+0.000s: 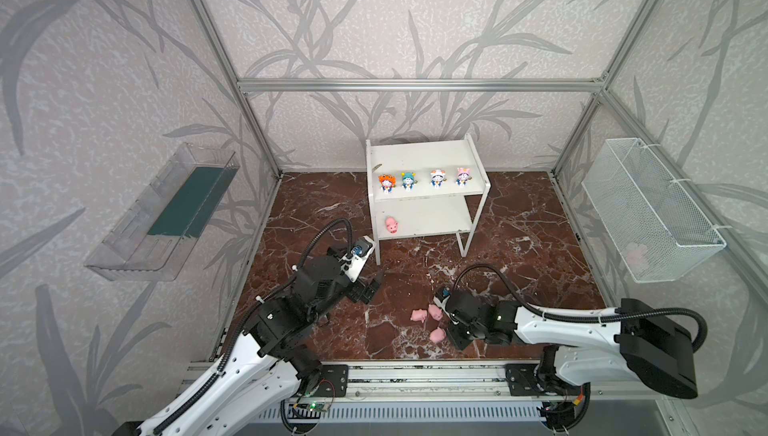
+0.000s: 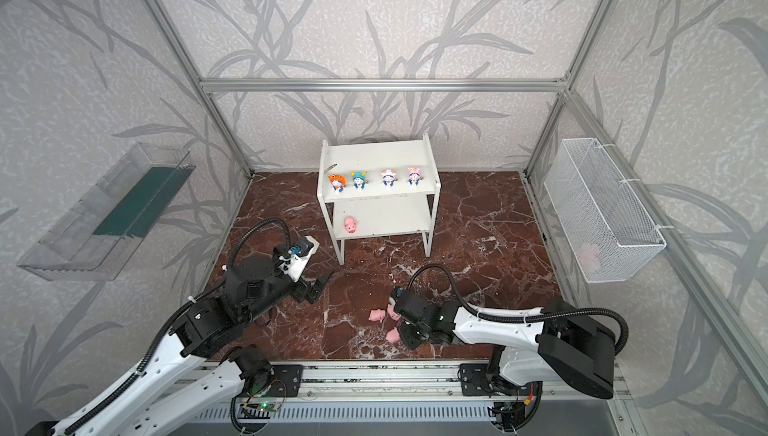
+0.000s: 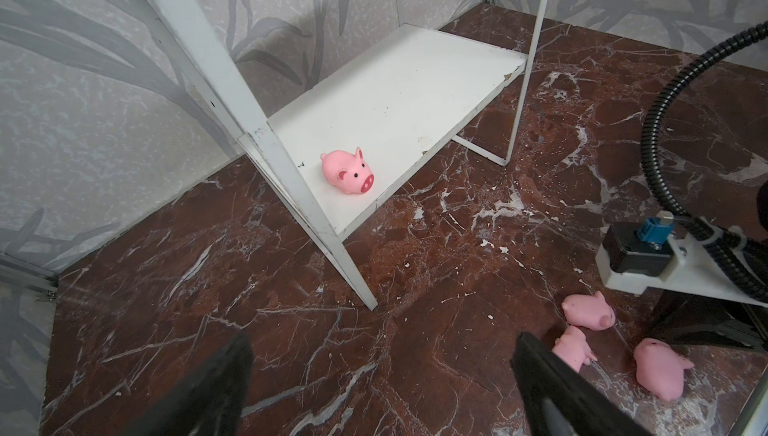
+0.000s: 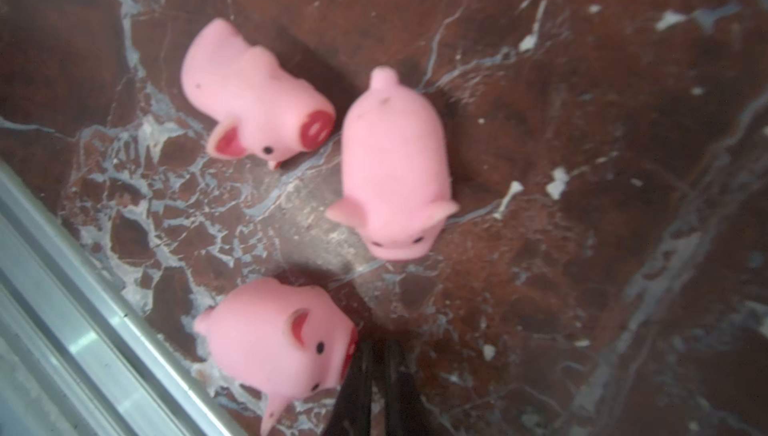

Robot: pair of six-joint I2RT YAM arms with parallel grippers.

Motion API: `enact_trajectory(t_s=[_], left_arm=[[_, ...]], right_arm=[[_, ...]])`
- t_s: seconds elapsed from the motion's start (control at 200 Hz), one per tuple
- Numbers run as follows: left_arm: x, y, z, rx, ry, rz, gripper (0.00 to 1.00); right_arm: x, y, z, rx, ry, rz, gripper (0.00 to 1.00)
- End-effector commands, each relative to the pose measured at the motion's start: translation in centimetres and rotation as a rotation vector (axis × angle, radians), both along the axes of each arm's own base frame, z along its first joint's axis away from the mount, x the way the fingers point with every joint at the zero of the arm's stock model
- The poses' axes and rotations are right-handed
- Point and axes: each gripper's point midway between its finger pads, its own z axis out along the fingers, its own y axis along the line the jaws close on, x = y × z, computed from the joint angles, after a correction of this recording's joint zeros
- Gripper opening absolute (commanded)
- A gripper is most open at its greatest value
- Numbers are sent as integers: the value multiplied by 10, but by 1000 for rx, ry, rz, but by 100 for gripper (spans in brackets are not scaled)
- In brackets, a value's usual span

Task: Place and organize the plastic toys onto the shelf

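Closed R hand by pig: in all cams

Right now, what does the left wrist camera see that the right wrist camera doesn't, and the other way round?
Only the left wrist view: the shelf, with a standing pig on its lower board, and the left gripper, jaws wide open and empty. Only the right wrist view: the snout of the nearest pig. Both: the right gripper, shut on nothing; that pig, a second pig and a third pig, loose on the marble floor.
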Motion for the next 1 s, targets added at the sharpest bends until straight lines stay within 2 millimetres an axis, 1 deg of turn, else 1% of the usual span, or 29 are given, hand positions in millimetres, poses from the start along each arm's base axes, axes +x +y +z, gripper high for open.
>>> enact_trajectory(t_s=[0.0,0.165,0.3,0.385,0.48,0.59,0.665,0.775,0.865,0.995], left_arm=[[-1,-1,6,-17,-4,-7,99],[0,-1,6,-14,-4,-5,99],[1,-1,5,-14,-3,-3,99],[1,-1,5,-12,-2,-2,99],[1,-1,4,-11,0,-3,99],[1,-1,4,-11,0,-2,99],[1,-1,4,-12,0,-3,99],[1,-1,4,-10,1,-2,99],[1,1,5,-11,-3,4,99],[1,1,5,-11,-4,3,99]], right_arm=[[-16,2,-7,-24,46,29,11],[-31,22,-5,-18,62,109,10],[-34,31,0,-1,63,146,10],[-27,27,3,-14,32,116,10],[-16,13,6,-39,-6,55,12],[-4,-4,5,-74,-12,7,24],[2,-10,4,-87,-18,1,31],[11,-7,7,-79,-38,13,42],[17,-2,5,-90,-49,34,48],[26,7,0,-111,-57,58,49]])
